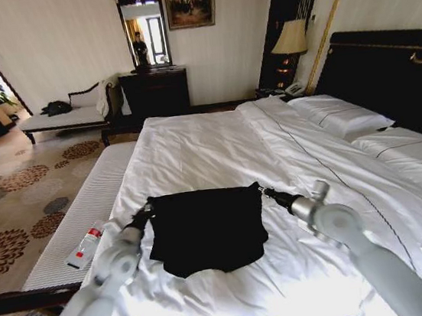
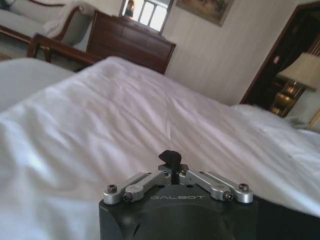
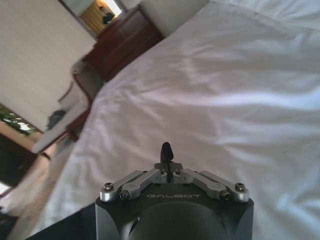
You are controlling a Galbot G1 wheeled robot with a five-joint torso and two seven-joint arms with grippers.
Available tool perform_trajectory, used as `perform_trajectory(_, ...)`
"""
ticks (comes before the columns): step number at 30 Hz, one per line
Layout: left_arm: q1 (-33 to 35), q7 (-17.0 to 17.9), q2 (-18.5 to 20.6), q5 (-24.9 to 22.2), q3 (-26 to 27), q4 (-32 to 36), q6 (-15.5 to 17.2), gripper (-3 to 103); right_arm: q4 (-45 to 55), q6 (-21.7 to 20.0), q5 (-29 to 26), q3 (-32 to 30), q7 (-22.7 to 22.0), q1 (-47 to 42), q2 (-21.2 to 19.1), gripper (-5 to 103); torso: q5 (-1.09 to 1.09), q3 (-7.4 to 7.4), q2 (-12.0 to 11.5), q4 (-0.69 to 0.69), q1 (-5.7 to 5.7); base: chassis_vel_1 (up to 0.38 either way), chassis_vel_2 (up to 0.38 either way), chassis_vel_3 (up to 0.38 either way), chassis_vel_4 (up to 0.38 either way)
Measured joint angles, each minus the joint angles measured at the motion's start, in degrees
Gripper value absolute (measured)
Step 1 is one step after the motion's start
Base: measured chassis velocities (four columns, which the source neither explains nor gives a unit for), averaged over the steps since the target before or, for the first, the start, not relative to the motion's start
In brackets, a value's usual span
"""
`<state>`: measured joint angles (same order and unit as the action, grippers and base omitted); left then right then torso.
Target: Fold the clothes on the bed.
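Your left gripper's (image 2: 171,162) fingers (image 2: 171,159) are pressed together with no gap, and a small tuft of black cloth sticks up between their tips. In the head view that left gripper (image 1: 145,210) sits at the top left corner of the clothes (image 1: 207,229). Your right gripper's (image 3: 167,156) fingers (image 3: 167,150) are closed just as tightly, again with a sliver of black fabric caught at the tips, and from the head camera you see the right gripper (image 1: 265,192) at the top right corner of the garment. Both corners are pinched, and the upper edge runs nearly straight between the two grippers.

The clothes read as one black, soft piece, roughly rectangular, with a straight top edge and a rounded, slightly uneven lower edge. You see no lettering on the side facing you; the surface is plain dark. It is held up over the white duvet (image 1: 218,149), near the foot of the bed (image 1: 385,67) and close to the robot, with rumpled white bedding all round it.

Both arms reach forward from the bottom of the head view, one on each side of the garment. Pillows (image 1: 345,118) lie at the headboard end on your right. A white bench (image 1: 87,212) runs along the left side of the bed, carrying a small red-and-white packet (image 1: 86,247).
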<state>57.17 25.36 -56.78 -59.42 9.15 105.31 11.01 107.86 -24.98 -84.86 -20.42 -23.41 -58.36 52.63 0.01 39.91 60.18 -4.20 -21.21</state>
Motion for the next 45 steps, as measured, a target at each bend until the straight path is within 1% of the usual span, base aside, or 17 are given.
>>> perform_trajectory(1,-1.38,-0.23,-0.81,0.49,-0.95,-1.88,-0.15,2,-1.53,0.3,0.76,0.95,0.72,1.05,0.23,0,0.02,0.0,0.0,0.0,0.0,0.0,0.0,0.0,0.0)
perform_trajectory(4,-8.64,-1.54,-4.46,2.54,-5.06,-11.86,-0.82,2,-9.54,2.23,4.59,5.39,4.84,5.87,1.65,0,-0.01,0.0,0.0,-0.01,-0.01,0.0,0.0,0.0,0.0)
perform_trajectory(5,-8.64,-1.54,-4.46,2.54,-5.06,-11.86,-0.82,2,-9.54,2.23,4.59,5.39,4.84,5.87,1.65,0,-0.01,0.0,0.0,-0.01,-0.01,0.0,0.0,0.0,0.0)
perform_trajectory(9,-15.05,-2.95,-6.84,3.98,-6.89,-20.02,-1.87,2,-17.19,4.64,7.55,8.1,8.38,11.0,3.68,0,0.0,-0.01,0.0,-0.01,0.0,0.0,0.0,0.0,0.0)
perform_trajectory(10,-15.05,-2.95,-6.84,3.98,-6.89,-20.02,-1.87,2,-17.19,4.64,7.55,8.1,8.38,11.0,3.68,0,0.0,-0.01,0.0,-0.01,0.0,0.0,0.0,0.0,0.0)
perform_trajectory(14,-18.62,-3.95,-8.13,4.52,-7.54,-24.58,-2.46,2,-22.78,6.76,9.81,9.69,10.76,14.74,4.92,0,-0.01,-0.01,0.0,0.01,-0.01,0.0,0.0,0.0,0.0)
perform_trajectory(19,-19.58,-4.81,-9.98,6.03,-7.45,-28.65,-3.32,2,-27.08,9.07,12.46,10.52,12.89,16.41,6.36,0,-0.01,-0.01,0.0,0.0,0.01,0.0,0.0,0.0,0.0)
perform_trajectory(25,-15.94,-5.63,-9.73,7.35,-6.13,-26.39,-4.71,2,-26.06,12.4,15.93,9.33,15.29,11.87,6.53,0,-0.01,-0.01,0.0,0.0,-0.01,0.0,0.0,0.0,0.0)
perform_trajectory(27,-13.66,-5.9,-9.1,7.83,-5.4,-24.19,-5.39,2,-24.69,13.71,18.13,8.63,16.52,9.11,6.29,0,0.0,-0.02,0.01,-0.01,0.01,0.0,0.0,0.0,0.0)
perform_trajectory(28,-10.42,-6.3,-8.28,8.92,-4.52,-21.37,-6.37,2,-22.81,15.37,21.06,7.68,17.78,6.21,5.99,0,-0.02,-0.03,0.01,-0.01,0.03,0.0,0.0,0.0,0.0)
perform_trajectory(30,-8.96,-6.45,-7.91,9.37,-4.1,-20.14,-6.73,2,-22.04,16.09,22.25,7.3,18.19,5.03,5.93,0,-0.02,-0.04,0.02,-0.02,0.04,0.0,0.0,0.0,0.0)
perform_trajectory(33,-3.46,-6.9,-6.64,10.63,-2.3,-15.65,-8.12,2,-18.49,18.89,27.13,6.01,19.49,1.0,5.83,0,-0.03,-0.04,0.02,0.01,0.03,0.0,0.0,0.0,0.0)
perform_trajectory(34,-3.46,-6.9,-6.64,10.63,-2.3,-15.65,-8.12,2,-18.49,18.89,27.13,6.01,19.49,1.0,5.83,0,-0.03,-0.04,0.02,0.01,0.03,0.0,0.0,0.0,0.0)
perform_trajectory(38,-0.29,-6.89,-6.12,11.67,-0.89,-12.51,-9.25,2,-14.72,21.54,33.09,5.83,19.54,-2.66,5.96,0,-0.02,-0.04,0.02,0.0,0.03,0.0,0.0,0.0,0.0)
perform_trajectory(39,-0.29,-6.89,-6.12,11.67,-0.89,-12.51,-9.25,2,-14.72,21.54,33.09,5.83,19.54,-2.66,5.96,0,-0.02,-0.04,0.02,0.0,0.03,0.0,0.0,0.0,0.0)
perform_trajectory(42,1.73,-6.7,-5.41,11.99,-0.25,-9.42,-9.54,2,-10.67,22.71,36.61,5.1,19.18,-6.97,6.45,0,-0.01,-0.03,0.02,0.0,0.02,0.0,0.0,0.0,0.0)
perform_trajectory(45,2.79,-6.63,-4.87,12.06,0.18,-8.18,-9.59,2,-9.06,22.85,37.15,4.26,19.07,-9.15,6.61,0,-0.02,-0.03,0.02,0.0,0.02,0.0,0.0,0.0,0.0)
